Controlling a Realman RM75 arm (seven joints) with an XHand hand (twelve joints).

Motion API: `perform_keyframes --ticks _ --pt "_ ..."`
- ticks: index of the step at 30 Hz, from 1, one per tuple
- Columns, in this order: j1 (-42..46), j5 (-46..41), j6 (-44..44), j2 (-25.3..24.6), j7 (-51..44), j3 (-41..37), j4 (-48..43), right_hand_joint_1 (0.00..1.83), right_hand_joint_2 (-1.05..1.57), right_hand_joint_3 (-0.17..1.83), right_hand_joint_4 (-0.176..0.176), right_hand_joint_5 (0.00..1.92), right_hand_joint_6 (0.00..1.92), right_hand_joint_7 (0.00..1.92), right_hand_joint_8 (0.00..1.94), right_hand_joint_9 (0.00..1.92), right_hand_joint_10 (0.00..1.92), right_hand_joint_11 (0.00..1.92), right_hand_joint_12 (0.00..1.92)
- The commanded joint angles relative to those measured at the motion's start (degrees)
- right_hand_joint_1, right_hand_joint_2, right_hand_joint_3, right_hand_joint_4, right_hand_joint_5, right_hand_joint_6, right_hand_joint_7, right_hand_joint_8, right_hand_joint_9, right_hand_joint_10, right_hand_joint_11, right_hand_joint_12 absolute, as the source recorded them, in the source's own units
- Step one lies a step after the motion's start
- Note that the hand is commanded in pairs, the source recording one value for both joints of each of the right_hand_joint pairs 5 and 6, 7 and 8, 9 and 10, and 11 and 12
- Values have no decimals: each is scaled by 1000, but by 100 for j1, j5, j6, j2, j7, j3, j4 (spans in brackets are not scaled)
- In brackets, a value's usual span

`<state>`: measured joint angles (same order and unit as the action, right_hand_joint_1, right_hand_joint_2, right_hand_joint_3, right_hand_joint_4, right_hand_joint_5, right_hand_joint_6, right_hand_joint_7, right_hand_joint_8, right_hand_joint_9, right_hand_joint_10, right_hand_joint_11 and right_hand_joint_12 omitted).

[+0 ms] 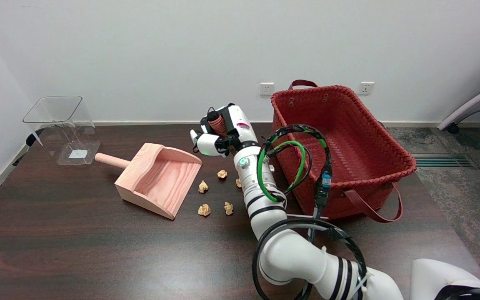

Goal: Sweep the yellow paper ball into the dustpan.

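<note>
**Paper balls beside the dustpan mouth**

Five yellow balls (pixel 213 192) lie scattered mid-table, just off the dustpan (pixel 158 179). Its open mouth faces them; its long axis runs from that mouth to the handle, which points toward the table's far left corner. The right hand (pixel 217 137) hovers beyond the balls, fingers closed around a brown brush handle (pixel 217 123). A red basket (pixel 340 150) stands by the right edge, a clear bin (pixel 63 127) at the far left corner.

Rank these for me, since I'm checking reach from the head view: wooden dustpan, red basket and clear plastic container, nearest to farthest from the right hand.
From the right hand:
1. Wooden dustpan, just to its left in the picture; its far corner lies close to the fingers.
2. Red basket, to its right, past the forearm.
3. Clear plastic container, far left by the wall.
</note>
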<state>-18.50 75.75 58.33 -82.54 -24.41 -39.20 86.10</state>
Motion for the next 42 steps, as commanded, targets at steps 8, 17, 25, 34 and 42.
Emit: perform_keyframes --ticks 8,17,25,34,42 --pt "-198 525 1397 -606 1568 46 -1320 1262 1358 526 0 1920 1920 1920 1920 1920 1920 1920 1920" --pt "-215 573 1796 -764 1721 248 -1427 1195 1461 499 0 1920 1920 1920 1920 1920 1920 1920 1920" --pt "-238 494 1928 -990 2145 356 -1637 1168 1498 484 0 1920 1920 1920 1920 1920 1920 1920 1920" --pt "-474 221 1704 -1453 2696 428 -2081 1143 1525 463 0 1920 1920 1920 1920 1920 1920 1920 1920" --pt "-965 -20 1503 -1812 3227 504 -2767 1125 1539 446 0 1920 1920 1920 1920 1920 1920 1920 1920"
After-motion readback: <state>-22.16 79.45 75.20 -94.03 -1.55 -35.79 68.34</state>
